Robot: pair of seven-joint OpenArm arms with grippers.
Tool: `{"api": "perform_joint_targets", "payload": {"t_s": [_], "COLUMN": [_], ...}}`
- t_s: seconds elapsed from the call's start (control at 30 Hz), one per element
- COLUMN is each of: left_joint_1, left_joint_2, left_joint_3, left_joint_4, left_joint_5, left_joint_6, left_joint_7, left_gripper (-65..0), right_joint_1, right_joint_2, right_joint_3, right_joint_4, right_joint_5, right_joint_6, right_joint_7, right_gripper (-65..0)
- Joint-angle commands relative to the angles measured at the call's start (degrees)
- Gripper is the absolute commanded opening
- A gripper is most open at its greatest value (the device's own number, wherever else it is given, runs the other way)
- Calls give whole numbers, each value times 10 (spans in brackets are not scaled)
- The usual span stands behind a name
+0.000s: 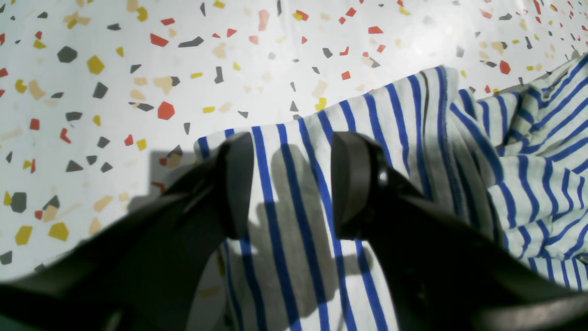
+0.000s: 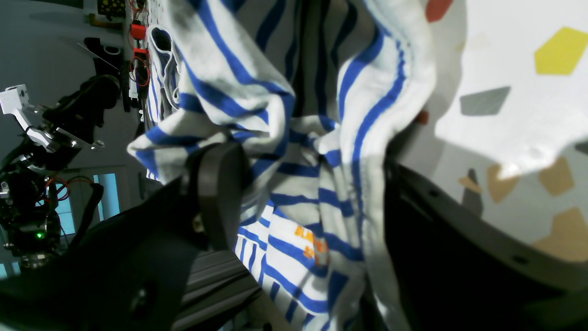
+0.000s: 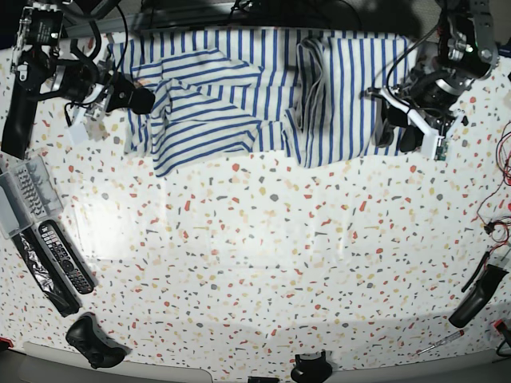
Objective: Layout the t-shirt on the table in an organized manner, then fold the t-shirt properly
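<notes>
The t-shirt (image 3: 263, 88) lies crumpled along the far edge of the table (image 3: 263, 263), stretched sideways, with one part folded over near its middle and another bunched fold toward the end where the right gripper is.

The left gripper (image 1: 291, 184) hangs over the other end of the shirt, its two dark fingers (image 1: 351, 184) spread apart with flat striped cloth showing between them; nothing is pinched. Beside that end the speckled tabletop is bare, and the shirt's hem runs just past the fingertips.

The right gripper (image 2: 308, 197) is at the bunched end of the shirt. Its jaws stand wide, and a thick gather of striped cloth with small orange lettering hangs between them. Whether the fingers (image 2: 220, 197) actually press on that cloth I cannot tell.

Along the table's edge beyond the right gripper lie a grey tray (image 3: 24, 195) and two remote controls (image 3: 60, 255).
</notes>
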Motion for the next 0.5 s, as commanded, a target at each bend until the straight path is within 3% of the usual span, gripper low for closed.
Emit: {"api": "perform_joint_targets", "payload": {"t_s": [0.0, 0.17, 0.47], "left_joint_1": [-1, -1, -1], "left_joint_2": [-3, -3, -3], "left_joint_3": [-3, -3, -3], "left_joint_4": [9, 9, 9], "left_joint_5": [-3, -3, -3], "left_joint_6": [-2, -2, -2], "left_joint_7": [-17, -17, -17], "left_gripper": [-398, -398, -399], "right_joint_1": [2, 14, 29], "right_joint_2": [5, 5, 5], "right_joint_3": [-1, -20, -69], "right_joint_4": [5, 5, 5], "right_joint_5": [6, -1, -20], "right_joint_6": [-1, -1, -1], "right_joint_7": [-6, -6, 24], "right_gripper": [-332, -341, -503]}}
